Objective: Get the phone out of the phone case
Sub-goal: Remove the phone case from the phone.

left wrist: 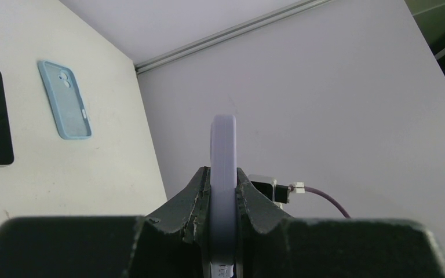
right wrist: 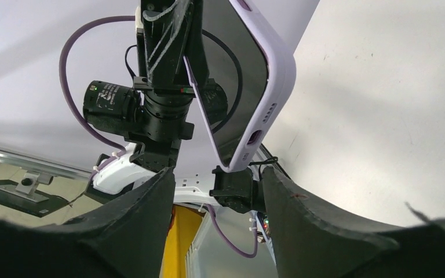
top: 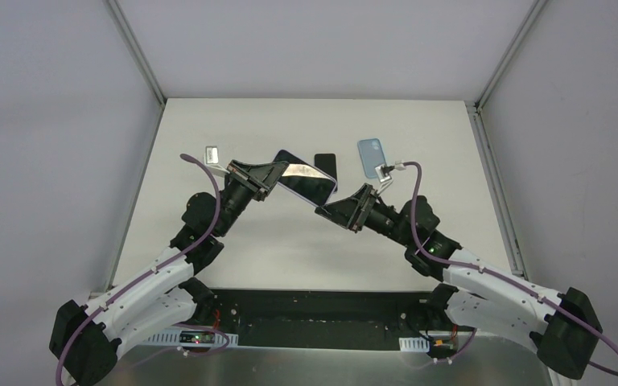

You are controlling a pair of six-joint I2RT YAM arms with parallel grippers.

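A phone (top: 304, 180) with a dark glossy screen sits in a lilac phone case (right wrist: 280, 70) and is held up above the table. My left gripper (left wrist: 223, 177) is shut on one end of it, and its wrist view shows the lilac edge (left wrist: 223, 145) upright between the jaws. In the right wrist view the screen (right wrist: 232, 63) faces left and the case's bottom corner with its port hangs just above my right gripper (right wrist: 215, 174). That gripper (top: 327, 211) is open, with a gap on both sides of the corner.
An empty light blue case (top: 372, 157) lies at the back right of the table and a black phone (top: 325, 165) lies beside it, partly behind the held phone. The small silver object (top: 212, 153) at the left is my left wrist camera. Both arms meet mid-table.
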